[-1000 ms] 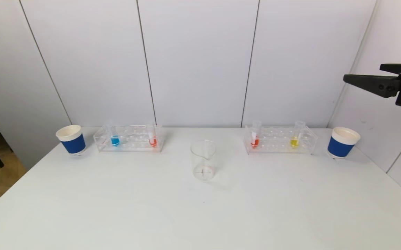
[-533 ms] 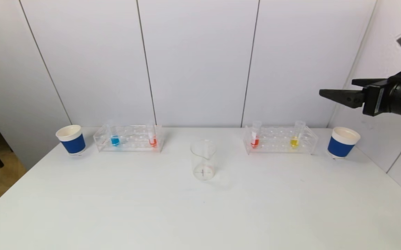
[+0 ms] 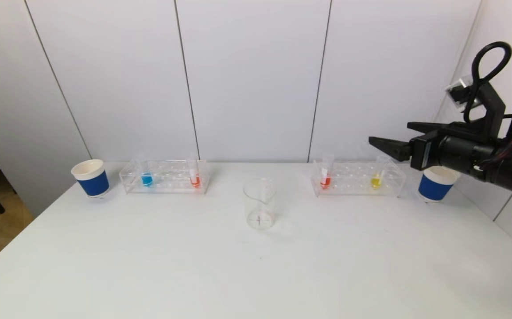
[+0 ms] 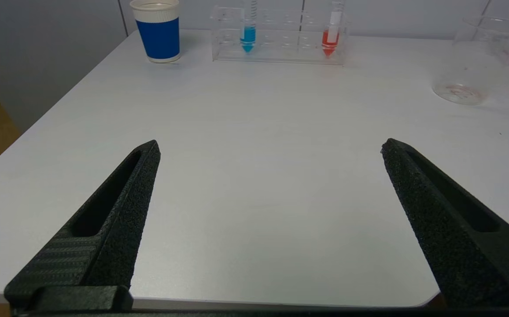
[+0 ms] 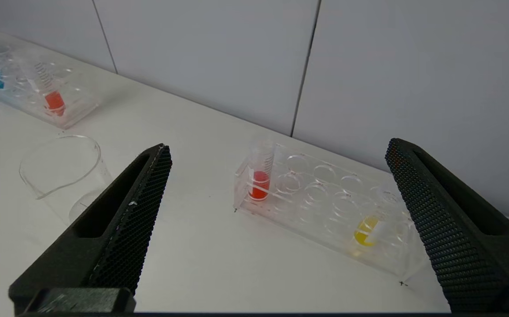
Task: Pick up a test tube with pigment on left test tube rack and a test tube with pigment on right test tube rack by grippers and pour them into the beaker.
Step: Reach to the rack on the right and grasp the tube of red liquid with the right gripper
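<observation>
- The right gripper (image 3: 386,144) is hanging above the right rack (image 3: 357,178), fingers spread wide and holding nothing, apparently lining up on the yellow tube (image 3: 376,179) or the red tube (image 3: 325,177).
- The left gripper (image 4: 270,149) is idling wide apart over the table's near edge, facing the left rack (image 4: 278,42).
- The beaker (image 3: 260,204) is standing midway between the racks, reachable by both arms.

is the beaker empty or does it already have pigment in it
Empty, as far as shows: the beaker stands upright mid-table with clear walls and no coloured liquid; the left wrist view shows only a faint tint at its base.
</observation>
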You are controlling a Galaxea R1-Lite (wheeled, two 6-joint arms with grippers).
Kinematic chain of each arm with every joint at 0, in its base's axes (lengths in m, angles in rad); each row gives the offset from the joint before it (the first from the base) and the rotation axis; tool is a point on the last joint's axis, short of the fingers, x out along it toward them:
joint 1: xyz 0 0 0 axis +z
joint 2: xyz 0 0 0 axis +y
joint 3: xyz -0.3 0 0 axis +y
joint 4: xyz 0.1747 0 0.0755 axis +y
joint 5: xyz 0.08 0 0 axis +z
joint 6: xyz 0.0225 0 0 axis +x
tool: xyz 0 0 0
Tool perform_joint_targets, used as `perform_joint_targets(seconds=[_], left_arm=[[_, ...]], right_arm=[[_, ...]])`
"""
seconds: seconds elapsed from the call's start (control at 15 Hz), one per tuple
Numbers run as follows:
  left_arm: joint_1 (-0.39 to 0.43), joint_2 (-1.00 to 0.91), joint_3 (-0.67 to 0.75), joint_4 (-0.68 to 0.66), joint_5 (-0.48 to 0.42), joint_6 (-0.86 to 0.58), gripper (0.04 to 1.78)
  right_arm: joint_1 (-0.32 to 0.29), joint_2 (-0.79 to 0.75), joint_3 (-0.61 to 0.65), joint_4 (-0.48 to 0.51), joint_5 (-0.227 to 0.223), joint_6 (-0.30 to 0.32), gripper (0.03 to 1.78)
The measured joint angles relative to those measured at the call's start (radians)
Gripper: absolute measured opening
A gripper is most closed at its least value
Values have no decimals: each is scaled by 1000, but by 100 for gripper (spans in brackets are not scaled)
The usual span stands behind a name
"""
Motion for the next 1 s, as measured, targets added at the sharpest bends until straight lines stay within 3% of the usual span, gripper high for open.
perform_joint_targets(seconds=[0.2, 0.47, 0.6, 0.87, 1.0], left_arm=[[0, 0, 0, 0, 0, 0, 176], [0, 0, 0, 0, 0, 0, 176], [0, 0, 0, 0, 0, 0, 176], [0, 0, 0, 0, 0, 0, 176], [0, 0, 0, 0, 0, 0, 176]], right_arm=[[42, 69, 10, -56, -42, 3, 177], [80, 199, 32, -235, -109, 6, 177], [88, 261, 39, -309, -120, 8, 177], [105, 358, 41, -339, -134, 14, 177], [113, 404, 44, -416, -148, 8, 177]])
